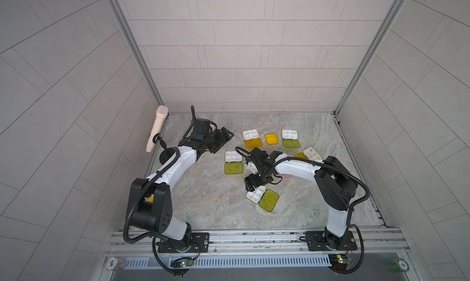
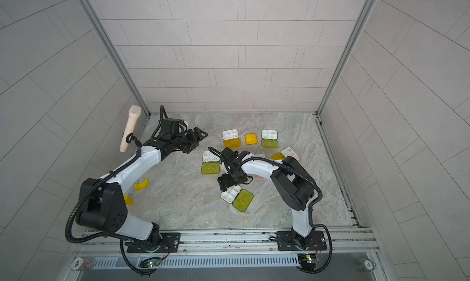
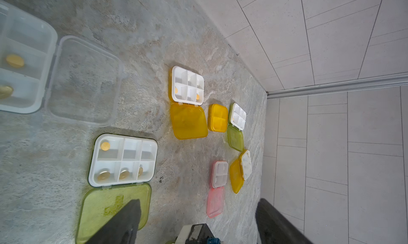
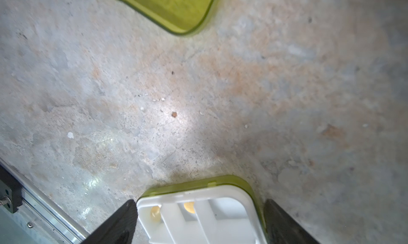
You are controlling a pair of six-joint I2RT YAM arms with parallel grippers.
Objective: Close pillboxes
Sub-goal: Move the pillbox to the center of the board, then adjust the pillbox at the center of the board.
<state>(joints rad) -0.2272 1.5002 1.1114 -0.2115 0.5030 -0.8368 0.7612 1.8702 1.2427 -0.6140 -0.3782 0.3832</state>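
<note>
One yellow-green pillbox [image 1: 256, 194], lying open at the front of the table [image 1: 203, 190], is being straddled by the right gripper [image 4: 199, 202], whose jaws are being held wide beside its tray [image 4: 227, 207], seemingly to steady it for closing; actual squeezing cannot be told.

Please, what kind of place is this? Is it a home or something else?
Probably a robot test cell, not a home: the left arm and right arm are bolted to an aluminium rail, tile-look wall panels enclose a small stone-look tabletop, and open pillboxes lie on it.
</note>
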